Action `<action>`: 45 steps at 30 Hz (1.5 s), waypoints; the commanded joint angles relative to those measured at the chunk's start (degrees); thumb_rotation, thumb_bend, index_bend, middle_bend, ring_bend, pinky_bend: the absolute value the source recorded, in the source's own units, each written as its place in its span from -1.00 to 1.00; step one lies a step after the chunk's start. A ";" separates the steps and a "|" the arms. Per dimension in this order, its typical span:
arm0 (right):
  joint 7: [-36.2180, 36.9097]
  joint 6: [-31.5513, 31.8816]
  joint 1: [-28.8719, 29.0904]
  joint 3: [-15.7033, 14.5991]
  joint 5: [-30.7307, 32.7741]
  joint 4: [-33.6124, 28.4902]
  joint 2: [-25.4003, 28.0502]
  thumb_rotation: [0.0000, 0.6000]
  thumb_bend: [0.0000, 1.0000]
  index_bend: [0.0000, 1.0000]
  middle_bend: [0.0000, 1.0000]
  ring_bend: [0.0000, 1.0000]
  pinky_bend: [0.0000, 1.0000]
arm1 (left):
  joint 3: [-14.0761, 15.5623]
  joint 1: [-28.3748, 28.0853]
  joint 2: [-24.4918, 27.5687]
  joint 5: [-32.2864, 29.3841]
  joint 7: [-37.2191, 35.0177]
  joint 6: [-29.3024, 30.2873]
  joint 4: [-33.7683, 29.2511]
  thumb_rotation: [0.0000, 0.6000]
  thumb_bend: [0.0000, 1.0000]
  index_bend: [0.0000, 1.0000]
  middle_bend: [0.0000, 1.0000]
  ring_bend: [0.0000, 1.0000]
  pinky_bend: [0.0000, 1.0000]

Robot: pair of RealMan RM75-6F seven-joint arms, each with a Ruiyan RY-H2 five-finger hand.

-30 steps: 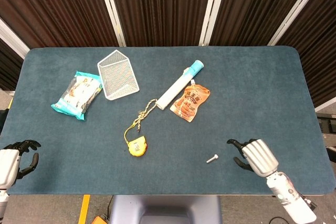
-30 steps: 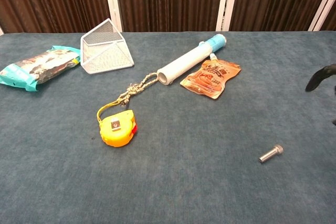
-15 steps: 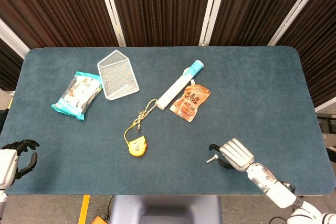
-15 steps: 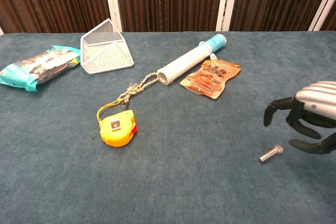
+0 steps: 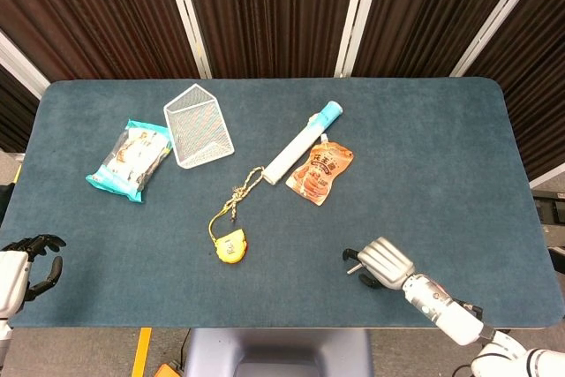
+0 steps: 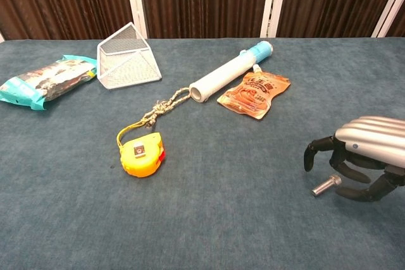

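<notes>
i see the small silver metal bolt (image 6: 325,185) lying flat on the dark teal felt surface (image 6: 209,219), near its front right, head end pointing right and slightly away. it sits just under my right hand's (image 6: 361,156) curled fingers (image 6: 314,150), apparently not yet lifted.

A blue-carpeted surface (image 5: 424,147) carries a teal snack bag (image 5: 130,158) at the far left; a white wire-mesh basket (image 5: 199,124) lies tipped just beside it; a white tube with a blue cap (image 5: 303,141) rests diagonally near the middle, an orange pouch (image 5: 320,173) touching it; a knotted cord (image 5: 243,190) runs to a yellow tape measure (image 5: 231,245).
</notes>
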 commanded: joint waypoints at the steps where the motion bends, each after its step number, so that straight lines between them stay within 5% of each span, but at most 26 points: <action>1: 0.14 -0.29 0.27 -0.30 0.09 0.47 -0.44 1.00 -0.13 -0.04 0.82 0.95 0.86 | -0.04 -0.01 -0.01 -0.03 -0.03 0.00 0.01 1.00 -0.01 -0.11 -0.03 -0.03 0.13; 37: 0.51 -1.08 1.96 -1.73 1.59 3.90 -3.47 1.00 -0.13 0.13 0.86 0.99 0.91 | -0.11 0.07 0.17 -0.03 -0.56 0.02 -0.04 1.00 -0.01 -0.11 -0.03 -0.03 0.13; 45: -0.12 -1.41 2.14 -1.74 2.20 4.33 -3.95 1.00 0.02 0.26 0.87 1.00 0.93 | -0.16 0.09 0.24 -0.16 -0.80 0.00 -0.02 1.00 -0.01 -0.11 -0.03 -0.03 0.13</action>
